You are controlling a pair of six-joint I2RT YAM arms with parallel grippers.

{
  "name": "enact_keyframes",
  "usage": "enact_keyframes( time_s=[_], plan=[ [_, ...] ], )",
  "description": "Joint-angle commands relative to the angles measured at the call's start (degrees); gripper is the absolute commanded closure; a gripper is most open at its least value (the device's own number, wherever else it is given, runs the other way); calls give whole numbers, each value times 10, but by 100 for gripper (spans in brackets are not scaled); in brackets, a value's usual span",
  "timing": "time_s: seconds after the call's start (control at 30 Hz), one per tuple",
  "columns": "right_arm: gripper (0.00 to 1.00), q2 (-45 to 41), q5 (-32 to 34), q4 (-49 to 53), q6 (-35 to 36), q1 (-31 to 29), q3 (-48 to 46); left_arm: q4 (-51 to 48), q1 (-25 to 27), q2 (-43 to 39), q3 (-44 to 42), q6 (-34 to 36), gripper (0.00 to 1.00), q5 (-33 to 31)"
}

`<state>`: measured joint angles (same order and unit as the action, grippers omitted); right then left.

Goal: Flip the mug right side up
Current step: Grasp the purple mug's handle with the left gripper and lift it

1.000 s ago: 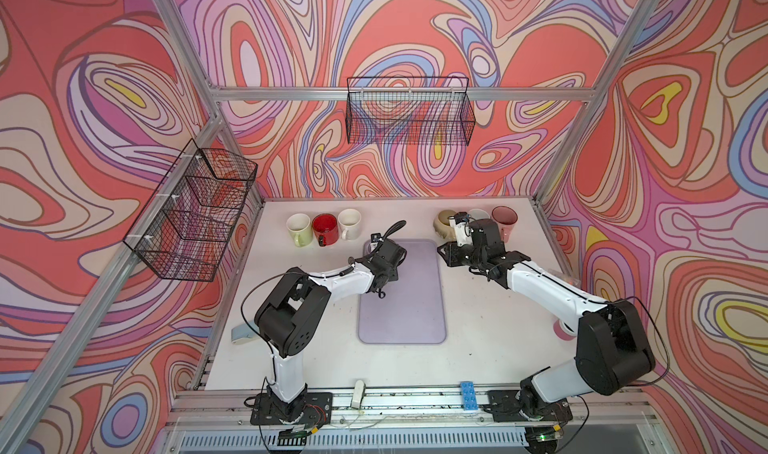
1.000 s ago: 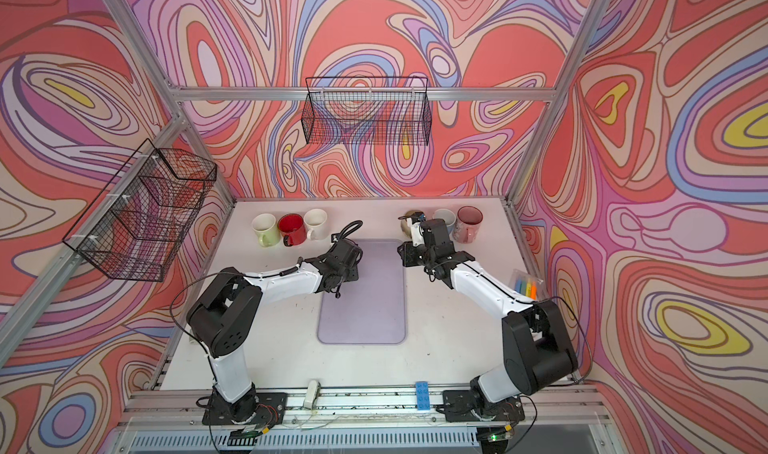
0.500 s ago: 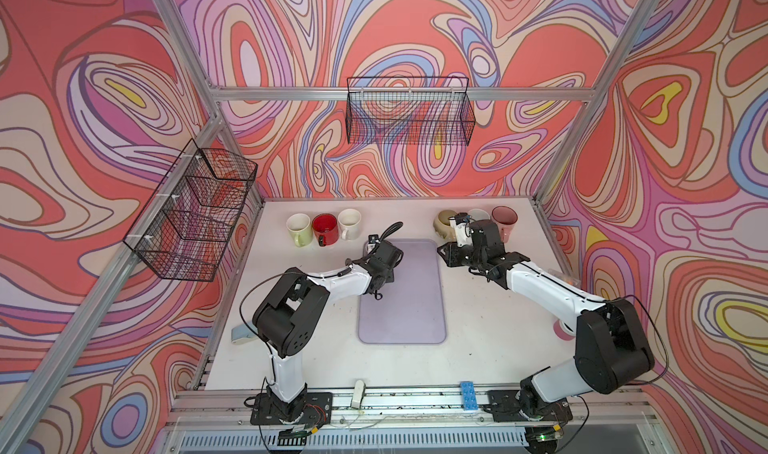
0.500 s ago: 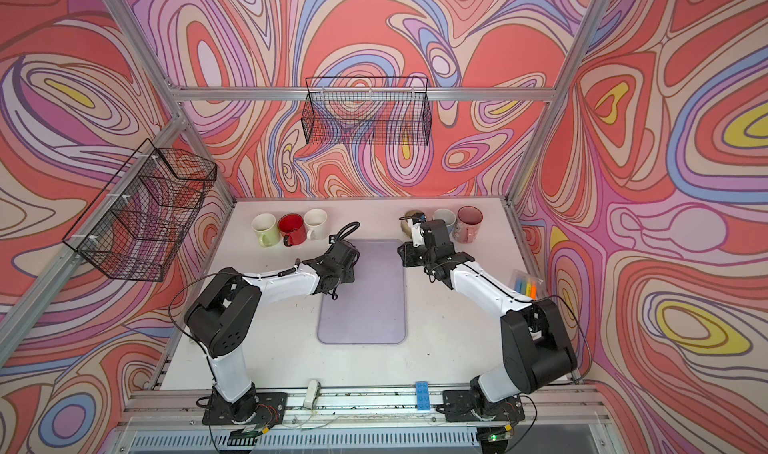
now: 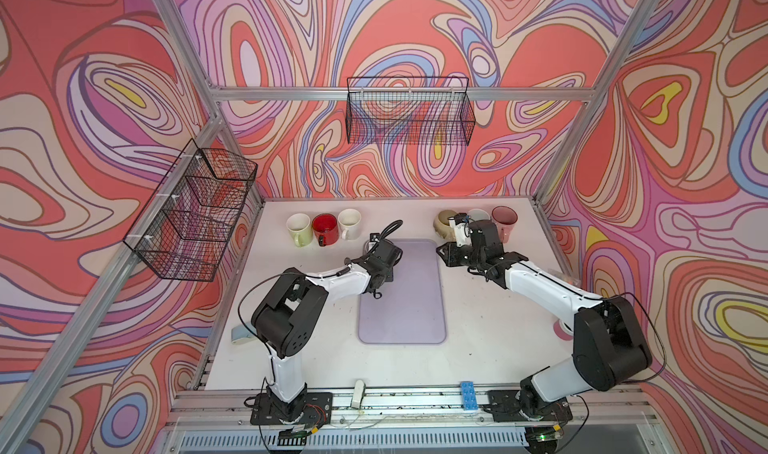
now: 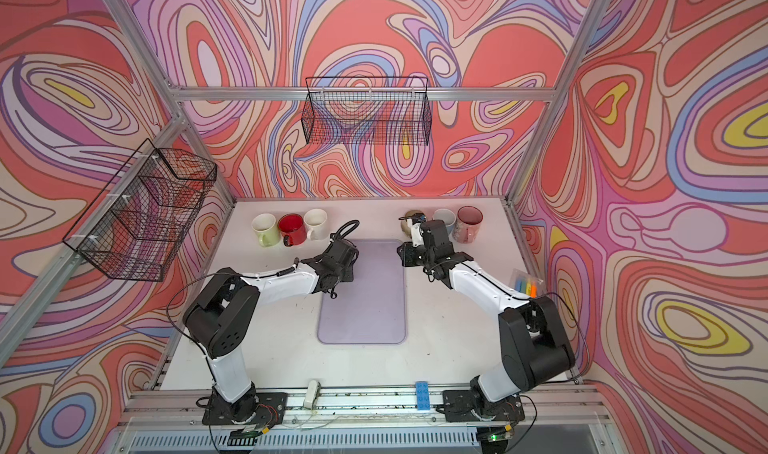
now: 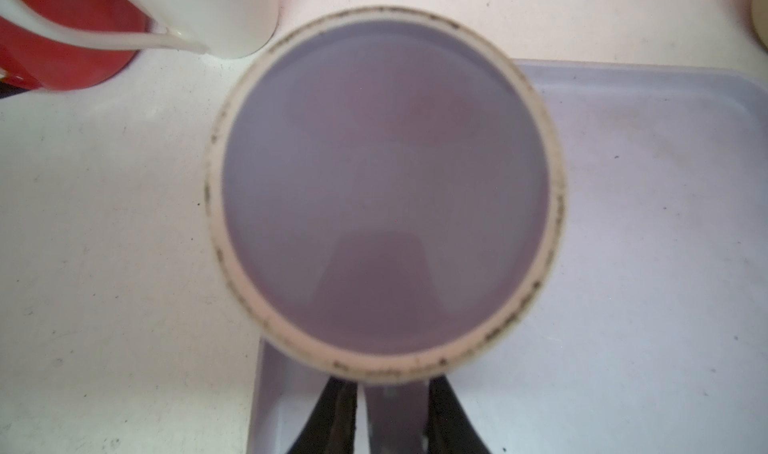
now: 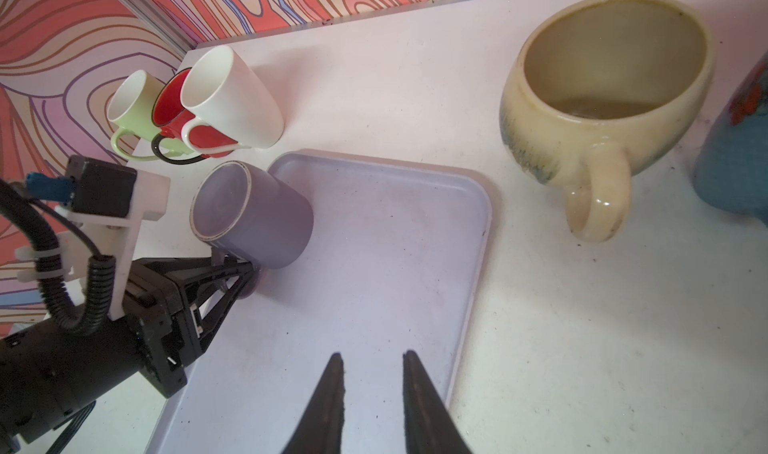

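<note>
The purple mug (image 8: 266,219) leans bottom-up at the corner of the tray (image 8: 374,265). The left gripper (image 8: 249,271) seems to pinch its handle between its fingers. The right gripper (image 8: 372,360) hangs empty, fingers slightly apart. Held by the handle alone, the mug could swing, slip, or hit the white mug (image 8: 232,99).

Your lavender mug (image 8: 253,217) stands upside down, mouth down. Its flat base (image 7: 386,190) faces up, ringed by a pale, dark-speckled foot rim. It sits at a corner of the lilac tray (image 8: 374,273), near the white mug (image 8: 232,99). Its handle (image 7: 395,414) points away from that mug.
</note>
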<state>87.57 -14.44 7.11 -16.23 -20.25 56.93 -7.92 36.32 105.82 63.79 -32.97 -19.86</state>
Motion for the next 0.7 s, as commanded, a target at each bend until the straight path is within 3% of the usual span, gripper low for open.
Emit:
enact_keyframes(
  time_s=[0.0,0.33,0.43,0.67],
  plan=[
    [75,11,-6,-6,-6,2,-8,-13,-4,-15,16,5,78,-1],
    [75,14,-10,-10,-11,3,-10,-17,-4,-39,7,27,95,-4],
    [76,12,-16,-16,-18,3,-16,22,-4,-56,-15,39,100,24],
    [75,2,-46,-39,-41,14,-43,107,-4,-96,-53,52,100,109]
  ],
)
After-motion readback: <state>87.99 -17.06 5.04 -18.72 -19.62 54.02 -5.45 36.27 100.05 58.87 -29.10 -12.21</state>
